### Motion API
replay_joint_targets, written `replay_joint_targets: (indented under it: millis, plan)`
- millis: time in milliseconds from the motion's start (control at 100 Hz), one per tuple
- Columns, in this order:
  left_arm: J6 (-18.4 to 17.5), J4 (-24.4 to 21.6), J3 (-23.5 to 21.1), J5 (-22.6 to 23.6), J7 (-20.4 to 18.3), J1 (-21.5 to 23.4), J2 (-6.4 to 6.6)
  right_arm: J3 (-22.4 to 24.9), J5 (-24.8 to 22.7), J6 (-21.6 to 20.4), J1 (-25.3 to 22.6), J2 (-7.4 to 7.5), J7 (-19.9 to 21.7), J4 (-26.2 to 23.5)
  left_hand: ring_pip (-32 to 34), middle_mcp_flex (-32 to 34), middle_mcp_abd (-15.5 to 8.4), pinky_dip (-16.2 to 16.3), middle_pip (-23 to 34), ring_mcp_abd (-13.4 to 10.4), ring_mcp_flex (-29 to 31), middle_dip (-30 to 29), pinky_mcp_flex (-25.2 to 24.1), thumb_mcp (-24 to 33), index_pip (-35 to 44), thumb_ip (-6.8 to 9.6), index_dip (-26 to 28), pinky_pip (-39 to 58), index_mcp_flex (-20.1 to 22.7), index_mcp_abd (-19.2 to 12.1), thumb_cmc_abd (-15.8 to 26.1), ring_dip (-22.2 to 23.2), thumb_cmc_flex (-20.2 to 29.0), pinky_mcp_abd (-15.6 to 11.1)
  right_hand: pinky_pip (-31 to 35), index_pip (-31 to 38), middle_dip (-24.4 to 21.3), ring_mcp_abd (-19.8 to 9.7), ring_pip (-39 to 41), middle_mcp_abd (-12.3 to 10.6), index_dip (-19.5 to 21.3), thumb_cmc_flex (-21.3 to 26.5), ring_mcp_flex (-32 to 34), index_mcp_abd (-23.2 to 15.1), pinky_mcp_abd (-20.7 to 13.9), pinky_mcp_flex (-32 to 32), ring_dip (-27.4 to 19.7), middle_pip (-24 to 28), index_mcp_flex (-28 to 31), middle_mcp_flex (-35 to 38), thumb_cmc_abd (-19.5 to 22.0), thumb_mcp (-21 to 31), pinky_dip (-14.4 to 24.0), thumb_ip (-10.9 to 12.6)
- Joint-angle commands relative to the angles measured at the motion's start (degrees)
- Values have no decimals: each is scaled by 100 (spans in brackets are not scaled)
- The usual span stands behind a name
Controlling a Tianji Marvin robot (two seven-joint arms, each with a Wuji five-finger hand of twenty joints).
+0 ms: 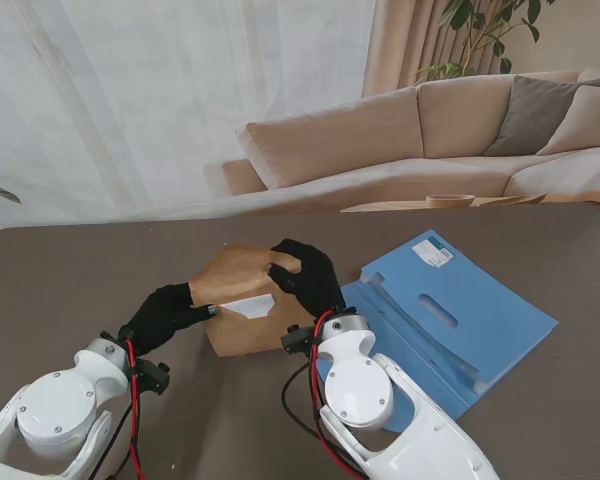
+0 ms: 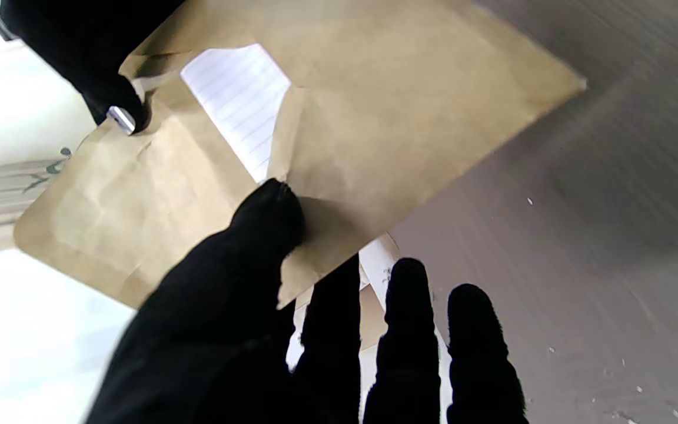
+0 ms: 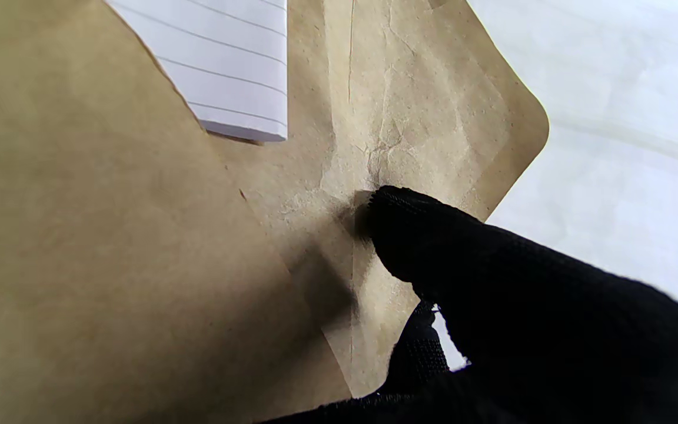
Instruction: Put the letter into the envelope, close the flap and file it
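A beige sofa stands behind the dark table. Both hands lift the kraft envelope over it, beside the blue folder. The left hand is closing on one corner; the right hand curls its fingers against the raised flap. The lined letter shows in the mouth. The paper looks light, limp and easily creased, so it is best held at its edges.

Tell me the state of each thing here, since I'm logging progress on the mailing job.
Brown kraft paper envelope: held off the table, flap open.
White lined paper letter: partly inside, one corner showing.
Blue plastic file folder: lying flat on the table, nothing filed yet.
Left robot hand: closing on the envelope.
Right robot hand: shut on the flap.
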Motion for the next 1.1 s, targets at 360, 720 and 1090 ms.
replay_joint_targets:
  millis: [360,720,1090]
  plan:
    - [2,68,166,-242,393,-180,-213,102,-20,-214,-182,119,442,-62,2127,2332,593,-24,946,597,2339,256,1326,-192,864,104,635,2262,222,-213,374,340,617,796,-431,-1636,-308,13,-805,-214,-411,-1449,-980,111,-126,-1146,8,-744,-814,-1299,644,-908,-72,65]
    - [-171,96,254,-156,794,-229,-293,214,236,-354,-292,191,693,-146,2432,2397,742,-87,1179,666,2429,509,1381,160,1022,55,881,2476,287,-169,230,519,525,862,-470,-2576,-450,185,-948,-50,43,-2803,-1128,457,29,-1186,48,-965,-862,-1658,1505,-2793,18,10]
    - [-494,-12,143,-238,631,-111,-248,317,70,-10,-350,288,954,-293,2428,2413,761,-114,1167,680,2415,565,1360,277,996,39,987,2477,348,-170,208,545,477,860,-217,-2532,-347,233,-522,-58,219,-1595,-775,294,98,-786,107,-756,-386,-1229,1451,-2848,142,311]
